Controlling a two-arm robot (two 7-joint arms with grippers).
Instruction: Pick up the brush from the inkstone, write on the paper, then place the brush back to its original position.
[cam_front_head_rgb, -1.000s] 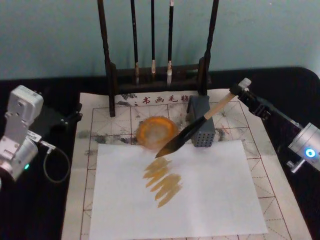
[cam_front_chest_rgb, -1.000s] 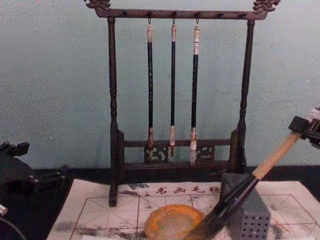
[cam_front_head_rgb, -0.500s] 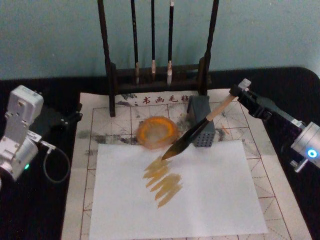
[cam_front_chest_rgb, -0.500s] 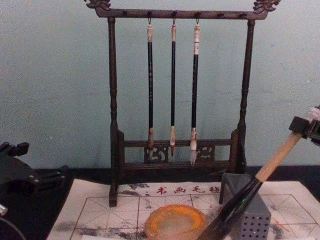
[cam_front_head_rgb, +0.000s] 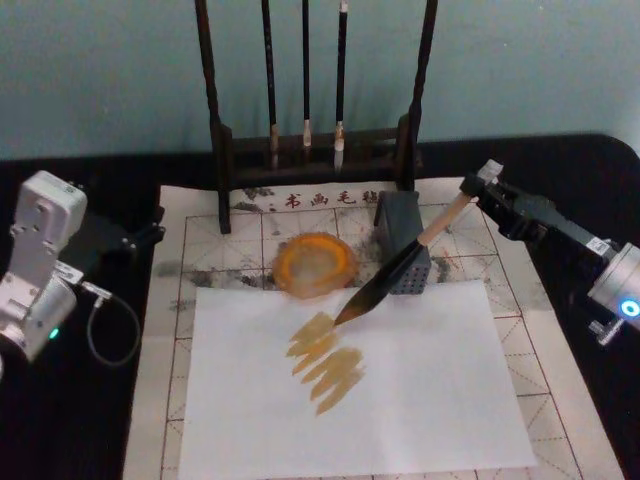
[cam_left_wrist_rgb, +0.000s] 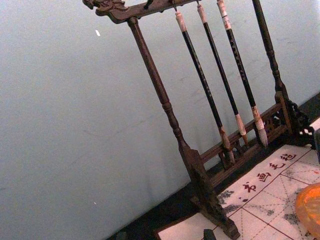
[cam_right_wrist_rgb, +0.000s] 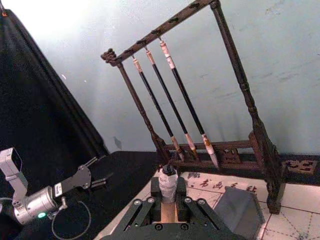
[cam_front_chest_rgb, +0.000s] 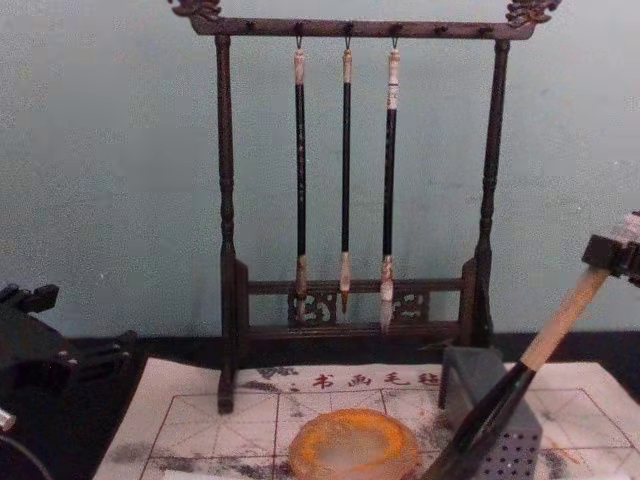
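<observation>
1. The right end effector (cam_front_head_rgb: 482, 190) was clenched on the brush (cam_front_head_rgb: 415, 244) at its white-wrapped top.
2. The brush slanted down to the robot's left, its tip over the paper (cam_front_head_rgb: 420, 390).
3. The inkstone (cam_front_head_rgb: 315, 265) lay just beyond the tip.
4. The left end effector (cam_front_head_rgb: 147, 234) sat parked at the bench's left.

The head view looks steeply down on the desk (cam_front_head_rgb: 80, 425) from above, the chest view sits low facing the brush rack (cam_front_chest_rgb: 365, 286) head-on, sharing the inkstone (cam_front_head_rgb: 314, 265) with it, and the 2 wrist views eye that rack obliquely from either side.
</observation>
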